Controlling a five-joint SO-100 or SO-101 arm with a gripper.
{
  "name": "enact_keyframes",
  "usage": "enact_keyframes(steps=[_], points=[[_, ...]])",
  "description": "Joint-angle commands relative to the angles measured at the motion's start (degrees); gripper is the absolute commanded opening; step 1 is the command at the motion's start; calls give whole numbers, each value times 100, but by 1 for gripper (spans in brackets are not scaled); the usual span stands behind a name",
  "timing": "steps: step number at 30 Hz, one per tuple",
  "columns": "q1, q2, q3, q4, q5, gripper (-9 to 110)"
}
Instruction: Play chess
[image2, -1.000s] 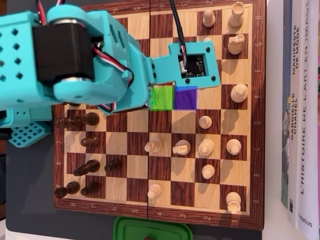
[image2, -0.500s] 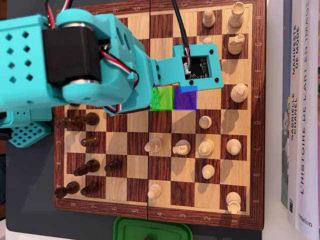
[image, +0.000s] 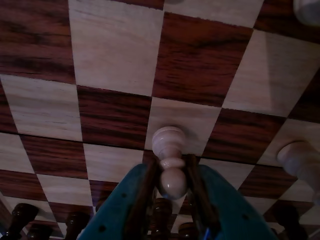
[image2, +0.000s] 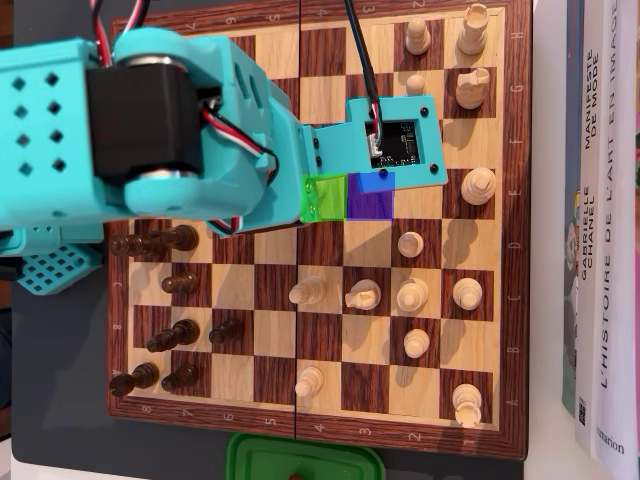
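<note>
In the wrist view my gripper (image: 171, 167) is shut on a white pawn (image: 169, 145), its teal fingers (image: 125, 200) pressing the pawn's round head from both sides. The pawn's base points away from the camera over a light square of the chessboard (image: 115, 50); I cannot tell if it touches the board. In the overhead view the teal arm (image2: 150, 120) covers the board's upper left and hides the gripper and the pawn. A green square (image2: 325, 197) and a purple square (image2: 372, 200) are marked just below the wrist camera mount (image2: 398, 140).
White pieces (image2: 412, 295) stand across the board's right half and dark pieces (image2: 180, 335) along its left side. Another white piece (image: 300, 160) is close on the right in the wrist view, dark pieces (image: 22, 215) at the bottom. Books (image2: 605, 230) lie to the right, a green lid (image2: 305, 460) below.
In the overhead view the wrist and camera mount have edged right and slightly down, covering more of the green and purple squares. No pieces on the board have moved.
</note>
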Motion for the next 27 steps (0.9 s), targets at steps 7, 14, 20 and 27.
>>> enact_keyframes(steps=[7, 14, 20, 27], points=[[62, 26, 9, -167, -53, 4], [62, 26, 53, -123, -53, 4], [70, 26, 185, -176, -53, 4], [70, 35, 176, -176, -53, 5]])
